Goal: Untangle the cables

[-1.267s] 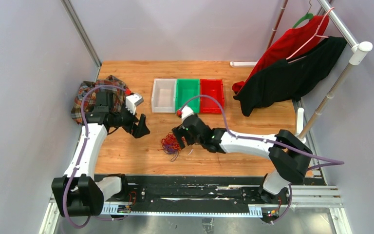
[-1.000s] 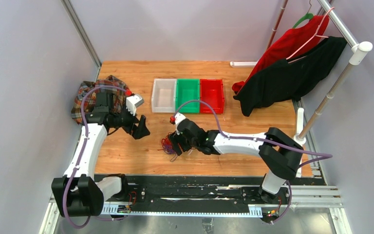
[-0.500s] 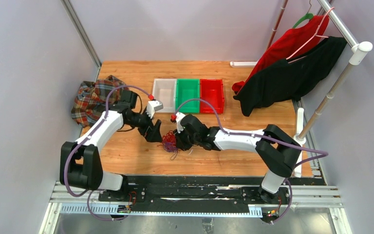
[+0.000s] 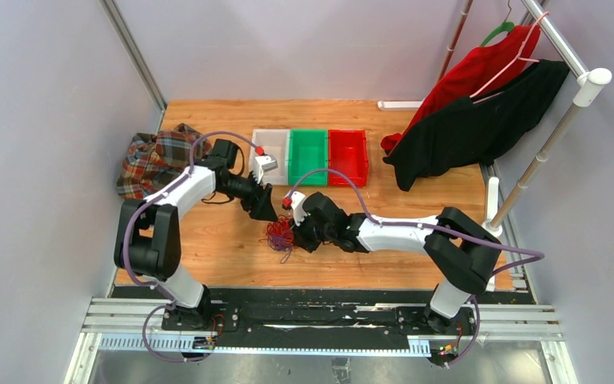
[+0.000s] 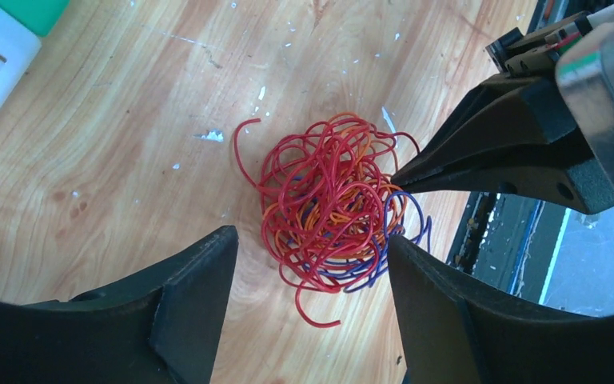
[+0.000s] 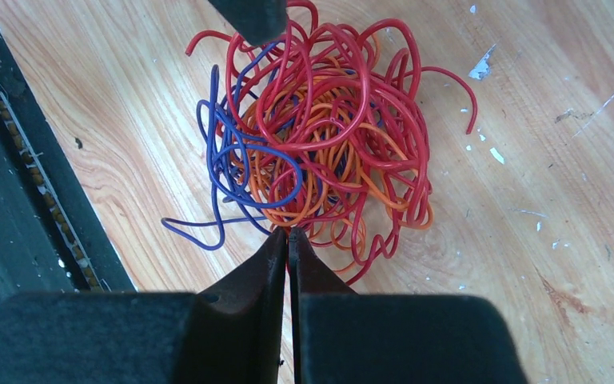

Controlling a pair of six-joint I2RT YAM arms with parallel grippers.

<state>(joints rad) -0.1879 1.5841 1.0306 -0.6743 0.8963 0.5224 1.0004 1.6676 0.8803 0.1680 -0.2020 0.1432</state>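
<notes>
The cables (image 4: 278, 234) lie as one tangled ball of red, orange and purple strands on the wooden table (image 4: 208, 248). In the left wrist view the cables (image 5: 332, 204) sit just beyond and between my left gripper's (image 5: 310, 240) open fingers, not touching them. My right gripper (image 6: 289, 233) is shut at the near edge of the cables (image 6: 328, 136), with a thin red strand pinched at its tips. Its pointed tips (image 5: 396, 178) meet the ball's right side. From above, the left gripper (image 4: 265, 210) and right gripper (image 4: 293, 234) flank the ball closely.
White bin (image 4: 269, 156), green bin (image 4: 308, 156) and red bin (image 4: 347, 156) stand in a row behind the arms. A plaid cloth (image 4: 153, 160) lies at the far left. Red and black garments (image 4: 472, 112) hang at the right. A black rail (image 4: 312, 304) borders the near edge.
The left arm swung from the plaid cloth over to the cables and hovers at them. The right gripper slid into the tangle's edge and shut.
</notes>
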